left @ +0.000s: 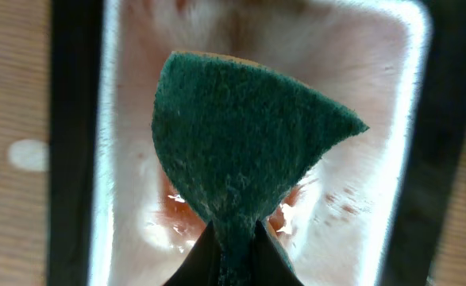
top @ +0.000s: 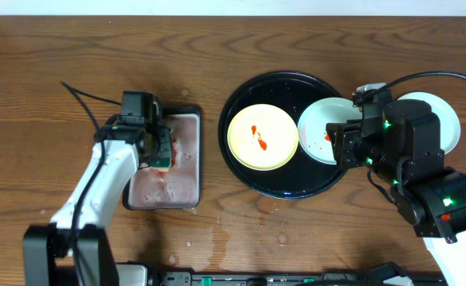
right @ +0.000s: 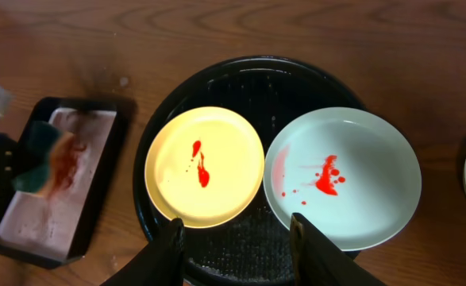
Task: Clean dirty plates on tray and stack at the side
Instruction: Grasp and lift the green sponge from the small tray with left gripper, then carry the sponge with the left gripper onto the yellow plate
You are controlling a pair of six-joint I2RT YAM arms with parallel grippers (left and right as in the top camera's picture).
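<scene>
Left gripper (left: 234, 242) jaws clamped on a green sponge (left: 240, 135) above the small rectangular tray (left: 74, 159), wet with pinkish residue; right gripper (right: 234, 234) jaws apart, empty, over the round black tray (right: 296, 79) holding a sauce-smeared yellow plate (right: 225, 171) and mint plate (right: 367, 199); overhead shows a second mint plate (top: 443, 119) only partly, just outside that rim.

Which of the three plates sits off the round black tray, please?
The mint-green plate at far right, on the wooden table. The yellow plate and the other mint-green plate lie on the tray, both spotted red.
</scene>
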